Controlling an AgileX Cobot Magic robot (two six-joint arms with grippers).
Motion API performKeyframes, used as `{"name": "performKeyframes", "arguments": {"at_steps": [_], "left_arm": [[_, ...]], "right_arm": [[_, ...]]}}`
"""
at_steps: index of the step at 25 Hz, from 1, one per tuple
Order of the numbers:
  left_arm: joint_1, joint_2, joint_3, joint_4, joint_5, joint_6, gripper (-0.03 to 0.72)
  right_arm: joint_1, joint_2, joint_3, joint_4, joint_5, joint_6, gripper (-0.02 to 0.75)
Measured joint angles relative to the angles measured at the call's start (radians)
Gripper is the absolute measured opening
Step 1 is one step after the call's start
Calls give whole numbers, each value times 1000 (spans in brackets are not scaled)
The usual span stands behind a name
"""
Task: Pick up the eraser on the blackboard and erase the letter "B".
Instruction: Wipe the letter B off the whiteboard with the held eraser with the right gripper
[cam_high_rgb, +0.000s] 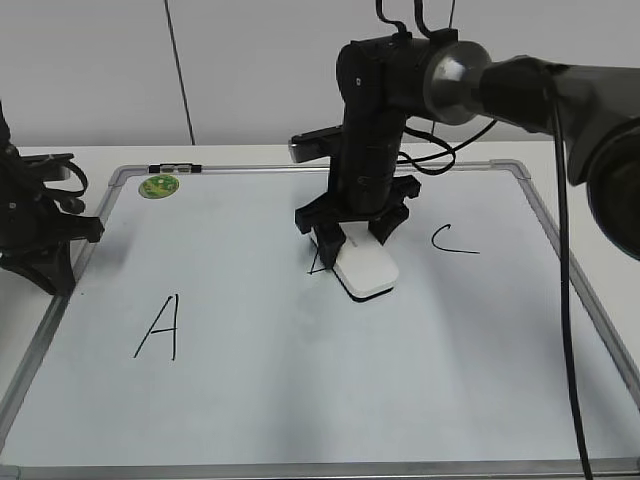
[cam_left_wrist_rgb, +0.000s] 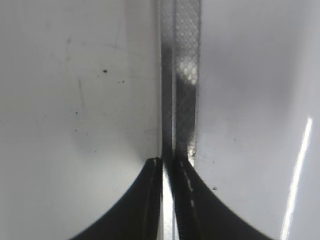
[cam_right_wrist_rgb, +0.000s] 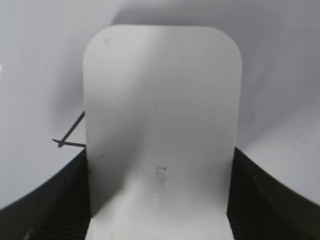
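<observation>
The blackboard (cam_high_rgb: 300, 400) is a pale glossy board in a silver frame, lying flat on the table. My right gripper (cam_high_rgb: 352, 238) is shut on the eraser (cam_high_rgb: 366, 270), a white oblong block pressed on the board. In the right wrist view the eraser (cam_right_wrist_rgb: 160, 125) fills the space between both fingers. The letter "B" (cam_high_rgb: 317, 266) is mostly hidden under the eraser; a short black stroke of it (cam_right_wrist_rgb: 70, 137) shows at the eraser's left edge. My left gripper (cam_left_wrist_rgb: 167, 162) is shut on the board's left frame (cam_left_wrist_rgb: 181, 75).
A larger black "A" (cam_high_rgb: 158, 328) is at the board's left and a black "C" (cam_high_rgb: 450, 240) at its right. A round green magnet (cam_high_rgb: 160, 186) sits at the far left corner. A black marker (cam_high_rgb: 173, 167) lies on the far frame.
</observation>
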Motion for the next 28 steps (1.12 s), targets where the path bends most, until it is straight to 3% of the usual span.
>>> {"name": "performKeyframes", "arguments": {"at_steps": [28], "left_arm": [[0,0,0,-2,0,0,81]], "right_arm": [[54,0,-1,135,-4,-16,524]]}}
